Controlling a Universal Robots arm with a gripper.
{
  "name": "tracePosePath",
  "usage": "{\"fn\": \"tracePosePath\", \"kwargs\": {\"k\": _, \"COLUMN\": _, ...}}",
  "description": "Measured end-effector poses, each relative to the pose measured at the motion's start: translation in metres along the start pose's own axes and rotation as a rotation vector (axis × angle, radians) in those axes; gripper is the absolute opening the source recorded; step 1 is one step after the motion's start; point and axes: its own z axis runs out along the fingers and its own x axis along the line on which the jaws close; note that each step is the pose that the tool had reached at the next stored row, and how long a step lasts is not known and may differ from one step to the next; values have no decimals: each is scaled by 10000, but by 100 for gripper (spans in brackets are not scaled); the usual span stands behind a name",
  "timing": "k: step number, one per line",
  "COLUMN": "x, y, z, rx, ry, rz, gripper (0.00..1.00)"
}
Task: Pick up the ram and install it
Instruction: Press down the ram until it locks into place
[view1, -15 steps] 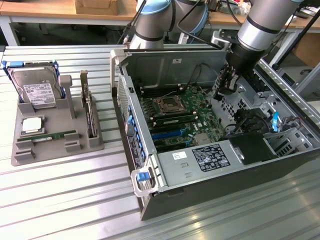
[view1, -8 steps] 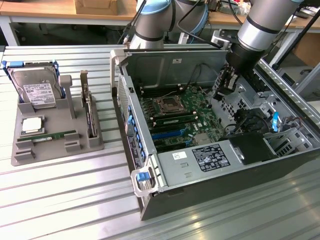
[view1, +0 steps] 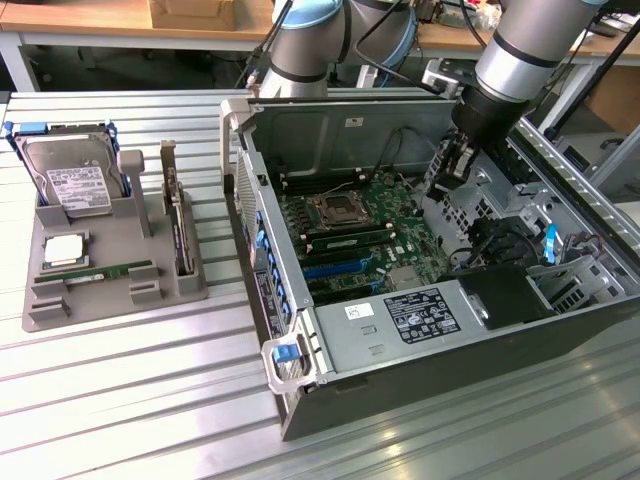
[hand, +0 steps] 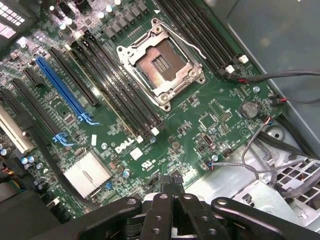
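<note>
The tool hangs over the open computer case, above the motherboard, its fingers pressed fully together with nothing between them. The ram lies flat in the grey holder tray on the bench, well apart from the tool, beside a hard drive.

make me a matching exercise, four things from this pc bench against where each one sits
Things:
1. thin green ram stick
2. boxy silver hard drive
3. black gripper
4. square metal cpu socket

Places:
A. shut, above the motherboard inside the case
B. lying flat at the grey tray's front
C. on the green motherboard
D. upright at the grey tray's back

Pairs: 1-B, 2-D, 3-A, 4-C
</note>
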Motion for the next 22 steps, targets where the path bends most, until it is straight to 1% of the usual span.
{"fn": "tracePosePath", "kwargs": {"k": 22, "x": 0, "y": 0, "z": 0, "rx": -8, "ry": -67, "rz": 1378, "gripper": 11}}
